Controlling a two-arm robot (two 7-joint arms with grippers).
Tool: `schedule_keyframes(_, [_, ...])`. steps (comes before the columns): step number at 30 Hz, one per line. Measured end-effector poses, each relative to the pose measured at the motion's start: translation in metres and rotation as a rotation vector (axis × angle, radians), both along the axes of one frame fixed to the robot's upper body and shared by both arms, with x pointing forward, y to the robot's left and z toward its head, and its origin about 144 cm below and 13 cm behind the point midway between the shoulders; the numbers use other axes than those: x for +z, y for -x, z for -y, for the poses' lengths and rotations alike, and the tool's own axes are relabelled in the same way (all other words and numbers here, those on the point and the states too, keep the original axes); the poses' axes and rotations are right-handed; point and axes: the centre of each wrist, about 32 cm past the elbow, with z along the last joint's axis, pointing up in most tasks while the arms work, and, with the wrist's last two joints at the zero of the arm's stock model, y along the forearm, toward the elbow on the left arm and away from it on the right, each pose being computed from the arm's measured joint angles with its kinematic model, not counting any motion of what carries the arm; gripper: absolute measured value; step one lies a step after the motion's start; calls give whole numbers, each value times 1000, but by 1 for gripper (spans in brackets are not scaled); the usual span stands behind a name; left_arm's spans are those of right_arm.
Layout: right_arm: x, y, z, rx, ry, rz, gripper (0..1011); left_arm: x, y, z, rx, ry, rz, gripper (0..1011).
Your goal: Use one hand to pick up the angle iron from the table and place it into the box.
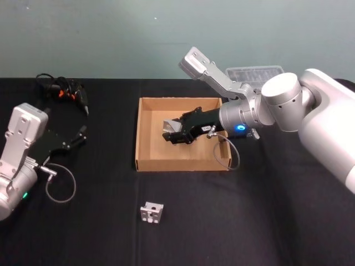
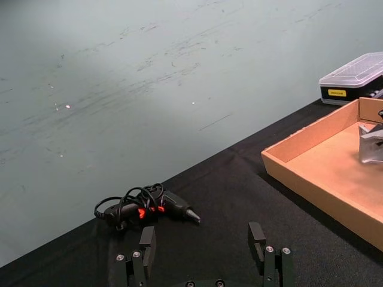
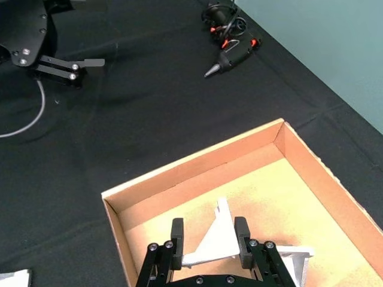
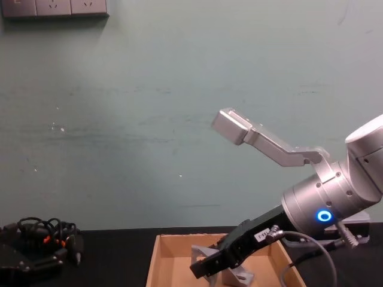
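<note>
I see the angle iron (image 1: pixel 170 125), a pale silver bracket with a triangular web, gripped on both sides by my right gripper (image 1: pixel 175 134). It sits tilted, low inside the box (image 1: pixel 138 133); whether it touches the floor I can't tell. The box, a shallow tan open tray, lies flat mid-frame on the black table (image 1: pixel 100 233).

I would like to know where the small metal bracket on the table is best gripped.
From above, I think, closing across the bracket's flat outer sides: it sits low on the table. The open left gripper is free; the right gripper is shut on the angle iron.
</note>
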Motion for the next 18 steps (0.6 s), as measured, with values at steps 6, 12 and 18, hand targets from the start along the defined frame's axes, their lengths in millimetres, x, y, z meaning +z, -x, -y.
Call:
schedule_keyframes(6, [-2, -2, 0, 1, 0, -8, 520, 0, 0, 0, 0, 0, 0, 1011])
schedule_keyframes(12, [-1, -2, 0, 3, 0, -5, 520, 0, 0, 0, 0, 0, 0, 1011])
schedule_keyframes(18, [-1, -2, 0, 2, 0, -5, 664, 0, 0, 0, 0, 0, 0, 1011])
